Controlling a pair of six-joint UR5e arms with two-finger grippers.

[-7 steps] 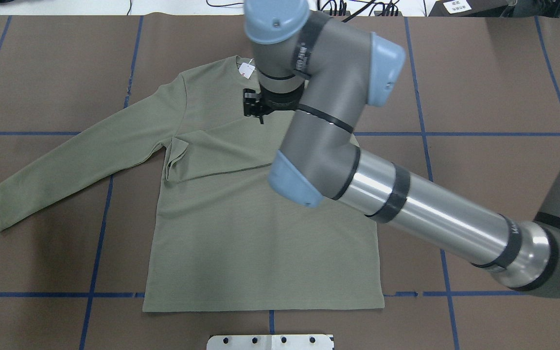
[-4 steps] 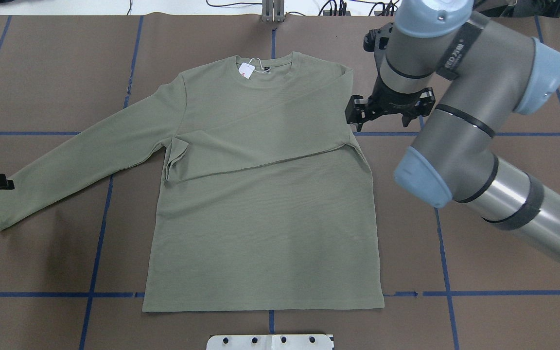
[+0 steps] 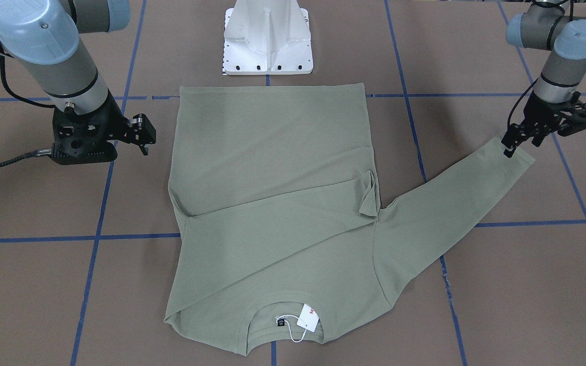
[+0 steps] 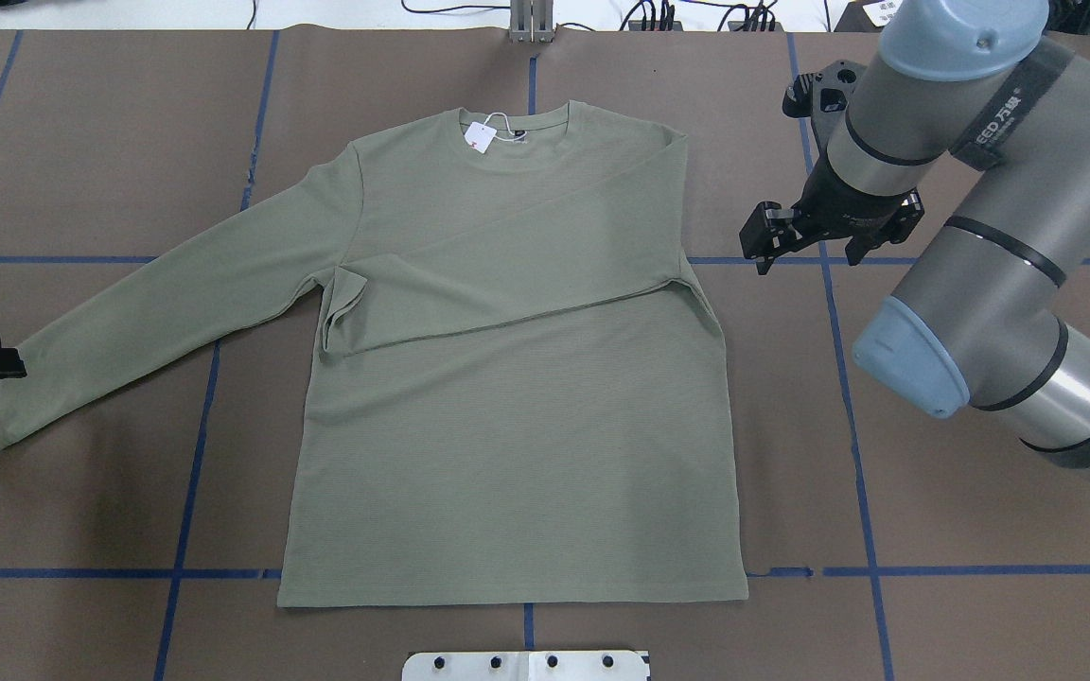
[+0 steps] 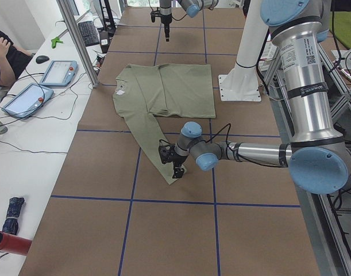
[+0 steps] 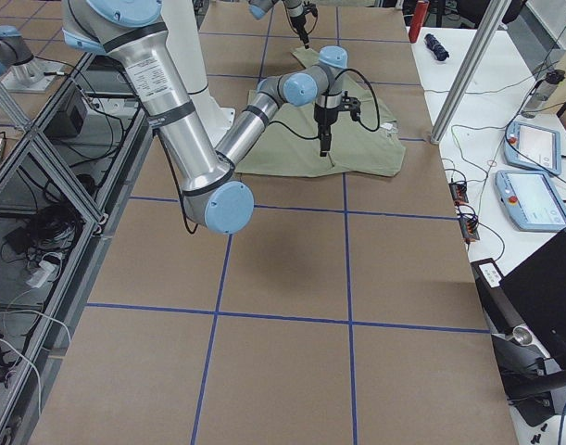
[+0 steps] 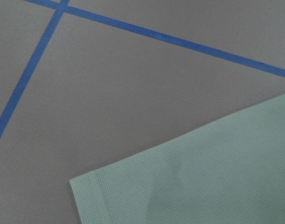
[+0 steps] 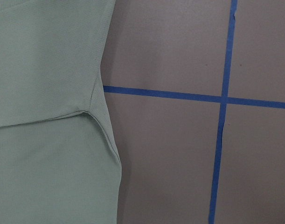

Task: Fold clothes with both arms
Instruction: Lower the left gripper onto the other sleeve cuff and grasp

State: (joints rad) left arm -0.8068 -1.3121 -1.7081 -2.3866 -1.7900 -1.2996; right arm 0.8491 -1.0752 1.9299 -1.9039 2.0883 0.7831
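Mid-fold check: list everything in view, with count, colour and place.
shirt: one, sage green, flat mid-table, one sleeve folded across chest, other outstretched
hang tag: one, white, at collar
table cover: one, brown with blue tape lines
pedestal base: one, white, beyond the hem
tablets: two, blue-grey, side bench
person: one, dark sleeve, by bench
left arm: one, grey, light-blue caps, cuff side
right arm: one, same colours, opposite side
left tool: one, black, at outstretched cuff
right tool: one, black, over bare cover beside folded shoulder

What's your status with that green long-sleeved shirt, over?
Right gripper open, empty, beside sage-green long-sleeved knit shirt. Left gripper at outstretched sleeve cuff, open, empty. One sleeve folded across chest. Nothing on the shirt.
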